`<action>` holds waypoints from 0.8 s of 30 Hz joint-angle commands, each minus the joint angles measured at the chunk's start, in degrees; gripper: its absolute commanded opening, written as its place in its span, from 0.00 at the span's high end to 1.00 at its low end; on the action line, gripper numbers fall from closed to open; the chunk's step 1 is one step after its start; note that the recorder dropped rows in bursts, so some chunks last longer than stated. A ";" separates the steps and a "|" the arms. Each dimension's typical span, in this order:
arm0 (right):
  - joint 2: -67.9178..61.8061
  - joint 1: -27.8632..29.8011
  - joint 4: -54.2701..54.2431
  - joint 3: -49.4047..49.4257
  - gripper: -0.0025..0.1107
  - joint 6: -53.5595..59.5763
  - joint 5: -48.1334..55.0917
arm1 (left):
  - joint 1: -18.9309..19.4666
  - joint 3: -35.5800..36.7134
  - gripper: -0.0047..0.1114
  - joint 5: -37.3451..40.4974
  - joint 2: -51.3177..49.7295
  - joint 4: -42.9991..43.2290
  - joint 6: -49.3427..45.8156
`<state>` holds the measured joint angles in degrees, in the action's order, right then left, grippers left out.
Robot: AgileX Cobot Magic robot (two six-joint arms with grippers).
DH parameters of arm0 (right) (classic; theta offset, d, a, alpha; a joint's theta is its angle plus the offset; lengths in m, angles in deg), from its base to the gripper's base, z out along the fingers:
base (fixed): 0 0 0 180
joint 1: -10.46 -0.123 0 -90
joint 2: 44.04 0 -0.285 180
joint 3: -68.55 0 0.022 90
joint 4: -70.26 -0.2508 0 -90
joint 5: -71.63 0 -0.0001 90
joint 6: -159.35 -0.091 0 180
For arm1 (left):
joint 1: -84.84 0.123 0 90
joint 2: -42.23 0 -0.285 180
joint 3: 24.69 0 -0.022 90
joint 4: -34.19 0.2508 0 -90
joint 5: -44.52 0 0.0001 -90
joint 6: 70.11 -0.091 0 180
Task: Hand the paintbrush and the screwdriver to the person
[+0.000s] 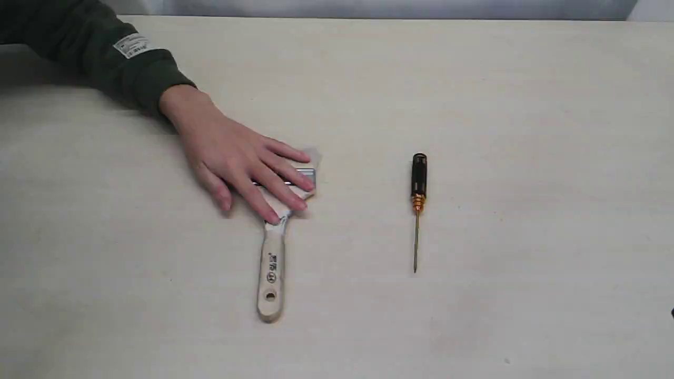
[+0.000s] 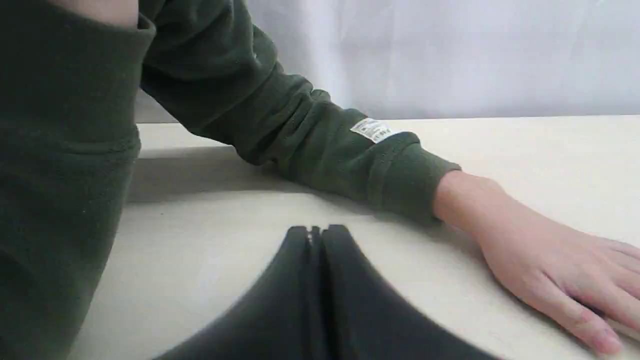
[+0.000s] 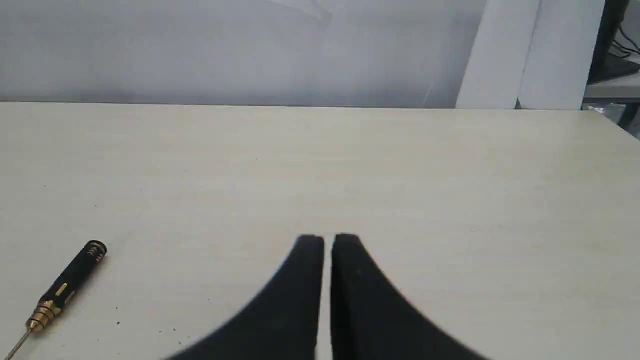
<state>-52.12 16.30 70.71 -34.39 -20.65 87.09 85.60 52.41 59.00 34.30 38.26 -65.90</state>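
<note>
Paintbrush (image 1: 271, 271) and screwdriver (image 1: 418, 196) both lie flat on the pale table (image 1: 553, 131), well apart and roughly parallel. The brush is left of middle and the screwdriver is to its right.

The brush's light wooden handle runs toward the near edge, its hole close to the near end and the black printed marks just beyond it. The person's hand (image 1: 237, 155) lies palm down over the far end of the brush, fingers spread across the metal ferrule and the pale bristles (only a sliver of each peeks out on the right). The forearm comes in from the far left corner in a dark green sleeve (image 1: 100, 58) with a small white label (image 1: 131, 46) near the cuff.

The screwdriver lies alone, nothing touching it. Its black handle is at the far end, the gold-brass collar sits below that, and the thin shaft points toward the near edge.

From the left wrist camera, the left gripper (image 2: 316, 231) sits well above bare table with its two black fingers pressed together, just a thin seam between them. The person's sleeve and wrist cross the table beyond it.

From the right wrist camera, the right gripper (image 3: 328, 237) has its fingers drawn in to a narrow slit, with only bare table showing through. The screwdriver is off to its side, well clear of the fingertips.
</note>
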 commanded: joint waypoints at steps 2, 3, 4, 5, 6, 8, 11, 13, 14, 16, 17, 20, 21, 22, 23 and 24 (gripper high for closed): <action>0.30 0.02 0.40 0.16 0.94 0.00 -0.87 | -0.11 0.12 0.96 -0.15 0.14 -0.25 0.12; 0.30 0.02 0.40 0.16 0.94 0.00 -1.00 | -0.11 0.12 0.96 -0.15 0.14 -0.25 0.12; 0.30 0.02 0.40 0.16 0.94 0.00 -1.00 | -0.11 0.12 0.96 -0.15 0.14 -0.25 0.12; 0.30 0.02 0.40 0.16 0.94 0.00 -1.00 | -0.11 0.12 0.96 -0.15 0.14 -0.25 0.12; 0.30 0.02 0.40 0.16 0.94 0.00 -1.00 | -0.11 0.12 0.96 -0.15 0.14 -0.25 0.12; 0.30 0.02 0.40 0.16 0.94 0.00 -1.00 | -0.11 0.12 0.96 -0.15 0.14 -0.25 0.12; 0.30 0.02 0.40 0.16 0.94 0.00 -1.65 | -0.11 0.12 0.96 -0.15 0.14 -0.25 0.12; 0.30 0.02 0.40 0.16 0.94 -0.33 -2.14 | -0.11 0.12 0.96 -0.15 0.14 -0.25 0.12; 0.30 0.02 0.40 0.16 0.94 -0.33 -2.14 | -0.11 0.12 0.96 -0.15 0.14 -0.25 0.12; 0.30 0.02 0.13 0.16 0.94 -0.33 -2.28 | -0.11 0.12 0.96 -0.15 0.14 -0.25 0.12; 0.30 0.02 -0.02 0.16 0.94 -0.33 -2.57 | -0.11 0.12 0.96 -0.15 0.14 -0.25 0.12; 0.30 0.02 -0.02 0.16 0.94 -0.33 -5.02 | -0.11 0.12 0.96 -0.15 0.14 -0.25 0.12; 0.30 0.02 -0.02 0.16 0.94 -0.61 -6.24 | -0.11 0.12 0.96 -0.15 0.14 -0.25 0.12; 0.30 0.02 -0.02 0.16 0.94 -0.93 -7.04 | -0.11 0.12 0.96 -0.15 0.14 -0.25 0.12; 0.30 0.02 -0.02 0.16 0.94 -0.89 -8.02 | -0.11 0.12 0.96 -0.15 0.14 -0.25 0.12; 0.30 0.02 -0.02 0.16 0.94 -0.89 -9.08 | -0.11 0.12 0.96 -0.15 0.14 -0.25 0.12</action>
<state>-52.12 16.30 70.71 -34.39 -21.17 80.43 85.60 52.41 59.00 34.30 38.26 -65.90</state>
